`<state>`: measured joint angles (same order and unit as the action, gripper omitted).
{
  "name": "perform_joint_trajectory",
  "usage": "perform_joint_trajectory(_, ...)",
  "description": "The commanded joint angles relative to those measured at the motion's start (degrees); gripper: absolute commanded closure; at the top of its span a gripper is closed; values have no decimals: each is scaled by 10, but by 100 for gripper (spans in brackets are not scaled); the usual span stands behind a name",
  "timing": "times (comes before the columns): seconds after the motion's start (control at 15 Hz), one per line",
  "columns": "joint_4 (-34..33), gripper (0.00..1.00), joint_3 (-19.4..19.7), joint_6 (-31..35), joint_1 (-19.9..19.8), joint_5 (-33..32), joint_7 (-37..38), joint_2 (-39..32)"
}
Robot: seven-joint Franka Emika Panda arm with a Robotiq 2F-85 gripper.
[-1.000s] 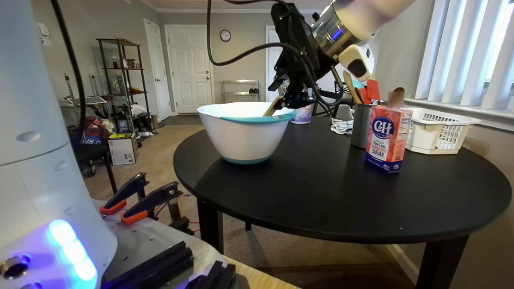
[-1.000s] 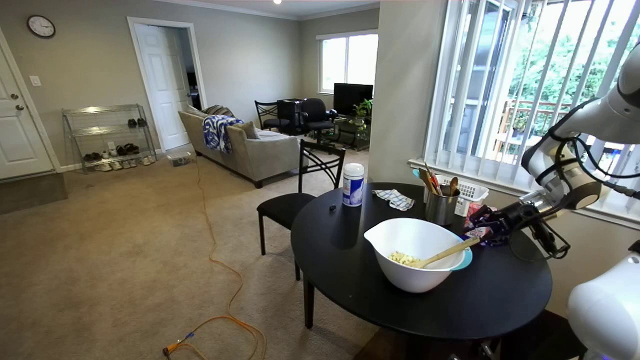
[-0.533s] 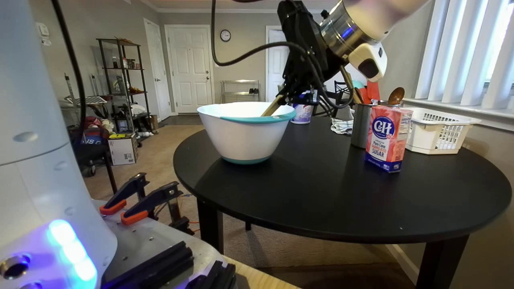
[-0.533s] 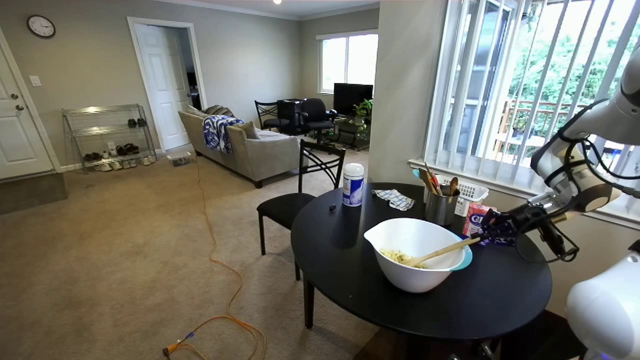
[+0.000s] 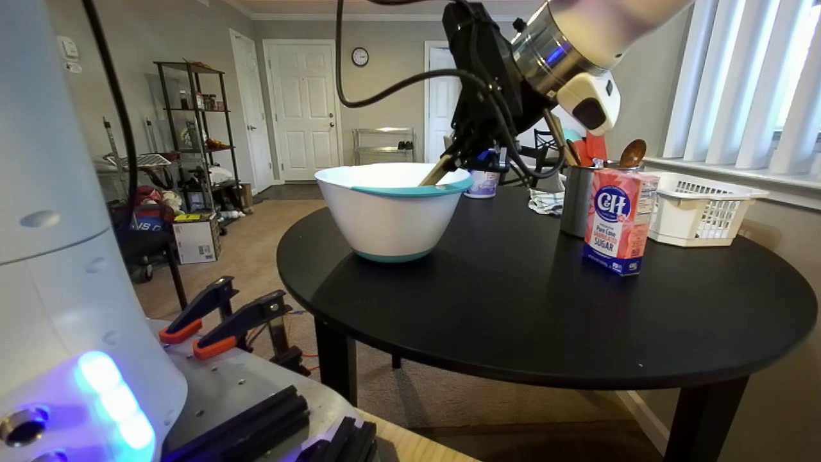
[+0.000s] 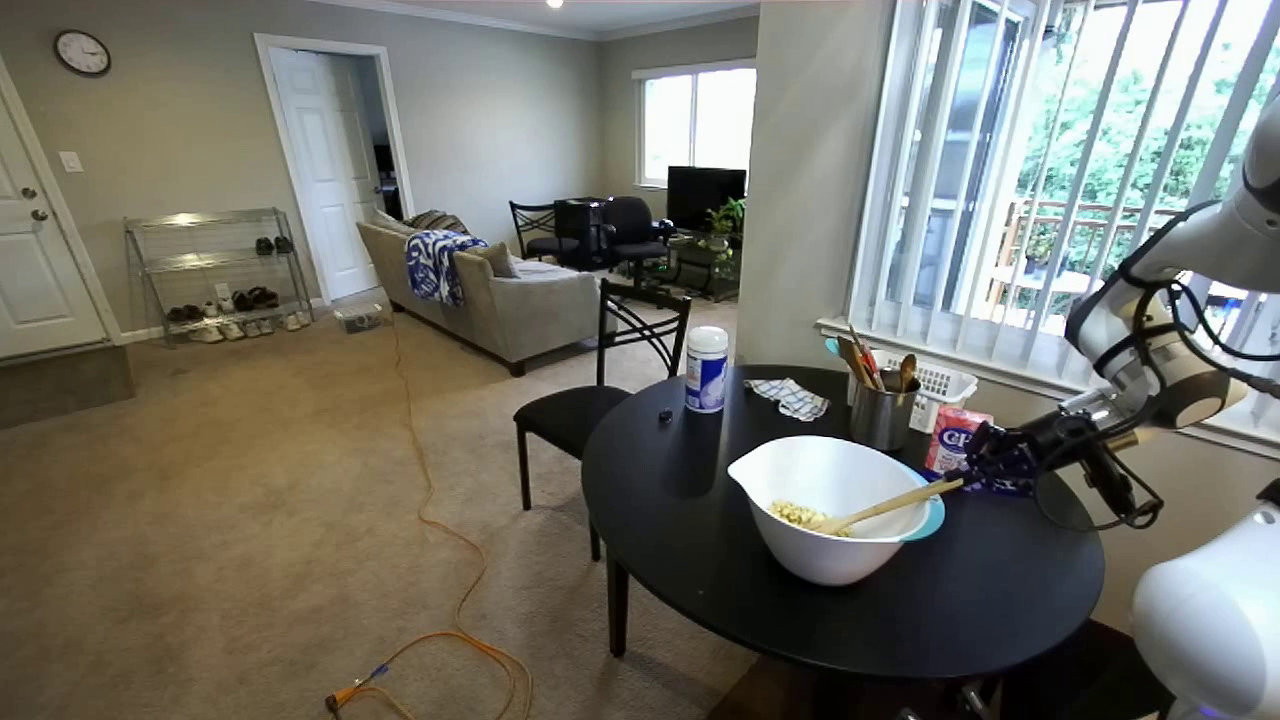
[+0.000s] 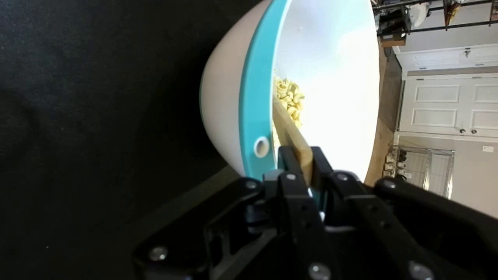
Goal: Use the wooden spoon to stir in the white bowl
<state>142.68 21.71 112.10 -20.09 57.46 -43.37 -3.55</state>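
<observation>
Table [image 6: 960, 600] carries the bowl [image 6: 828, 560]; at its 3 o'clock in an exterior view, your tool [image 6: 962, 478] clamps the spoon [image 6: 893, 503]; stirring likely remains.

On the carton [image 5: 619, 221], to the right of the bowl [image 5: 391, 221], we read "C&H" in white on blue in an exterior view, and below that "Pure Cane", "Granulated" and "SUGAR"; the lettering on its side is too small for us. Beyond the bowl, we see print on the canister [image 6: 706, 370] but cannot make it out. Well left of the bowl, we find pale letters, partly hidden, on a blue thing [image 5: 147, 223]. The dial of the clock [image 6: 82, 53], far beyond the bowl, is too small to read.
</observation>
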Motion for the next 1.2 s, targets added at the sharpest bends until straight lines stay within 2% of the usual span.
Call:
perform_joint_trajectory(0.0, 12, 94, -4, 11, -4, -14, -13, 12)
perform_joint_trajectory(0.33, 44, 94, -15, 58, 8, -50, 16, 83)
perform_joint_trajectory(0.67, 71, 94, -48, 61, 24, -125, 84, 207)
perform_joint_trajectory(0.8, 80, 94, -76, 64, 40, -158, 128, 264)
perform_joint_trajectory(1.0, 96, 94, -143, 118, 80, -212, 200, 336)
perform_joint_trajectory(1.13, 97, 94, -178, 153, 107, -251, 240, 359)
